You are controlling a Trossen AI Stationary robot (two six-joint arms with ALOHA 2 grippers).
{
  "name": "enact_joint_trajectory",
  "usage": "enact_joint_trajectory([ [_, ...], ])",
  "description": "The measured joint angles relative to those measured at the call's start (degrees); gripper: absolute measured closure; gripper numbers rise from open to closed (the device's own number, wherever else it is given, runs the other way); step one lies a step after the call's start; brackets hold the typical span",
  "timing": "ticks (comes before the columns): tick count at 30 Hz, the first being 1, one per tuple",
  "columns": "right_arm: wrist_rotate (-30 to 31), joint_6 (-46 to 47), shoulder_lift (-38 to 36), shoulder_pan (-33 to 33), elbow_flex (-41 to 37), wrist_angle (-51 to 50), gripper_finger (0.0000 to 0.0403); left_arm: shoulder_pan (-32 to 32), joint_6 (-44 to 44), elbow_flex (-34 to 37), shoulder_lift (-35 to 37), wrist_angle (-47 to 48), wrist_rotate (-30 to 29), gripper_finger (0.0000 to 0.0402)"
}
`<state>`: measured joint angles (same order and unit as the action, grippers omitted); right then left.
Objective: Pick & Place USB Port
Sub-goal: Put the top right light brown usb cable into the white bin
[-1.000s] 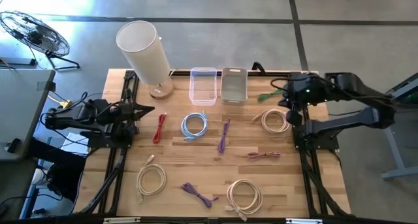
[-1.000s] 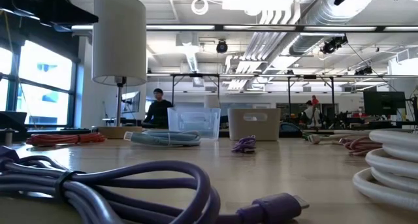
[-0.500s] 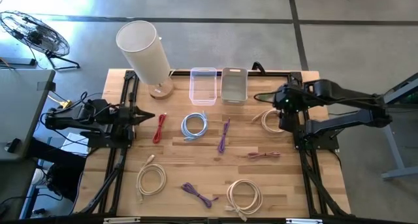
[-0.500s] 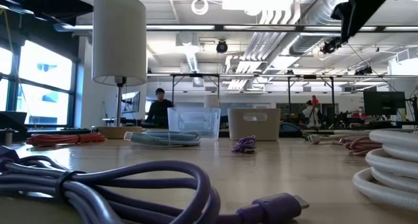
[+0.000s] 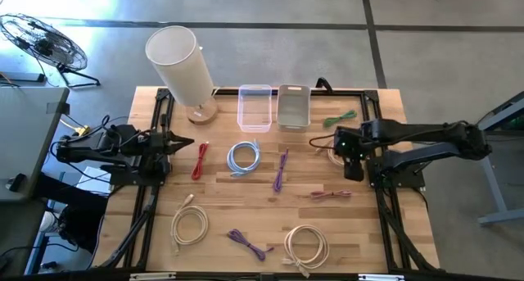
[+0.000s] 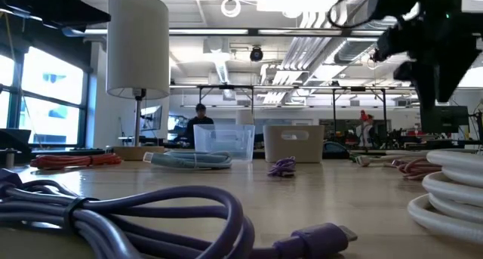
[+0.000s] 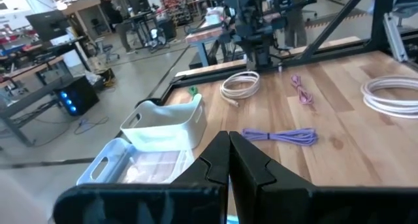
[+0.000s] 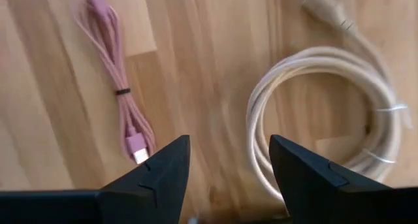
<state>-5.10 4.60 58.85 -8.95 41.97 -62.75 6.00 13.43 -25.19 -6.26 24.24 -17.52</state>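
While spread wide, right claw hovers above cream cable, empty.

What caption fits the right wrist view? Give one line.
Open right claw hovers over the wooden table, between a pink USB cable and a coiled cream cable.

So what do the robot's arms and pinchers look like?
Both arms are black and made of chunky jointed pieces. The right arm has a small green light near its wrist. The right gripper has two dark, wedge-shaped fingers. The left gripper has the same pointed black fingers.
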Motion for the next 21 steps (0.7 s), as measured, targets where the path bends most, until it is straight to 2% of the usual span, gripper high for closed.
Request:
enact_joint_trajectory([
  [2, -0.7, 0.4, 0.2, 0.0, -2.0, 0.9, 0.0198, 0.0, 0.0, 0.0, 0.0, 0.0, 0.0, 0.0401],
  [9, 1.1, 0.8, 1.2, -0.3, -0.9, 1.2, 0.0197, 0.0, 0.1, 0.0, 0.0, 0.0, -0.3, 0.0401],
  [21, -2.4, 5.4, 3.4, -0.3, -0.9, 8.8, 0.0196, 0.0, 0.2, 0.0, 0.0, 0.4, -1.1, 0.0401],
])
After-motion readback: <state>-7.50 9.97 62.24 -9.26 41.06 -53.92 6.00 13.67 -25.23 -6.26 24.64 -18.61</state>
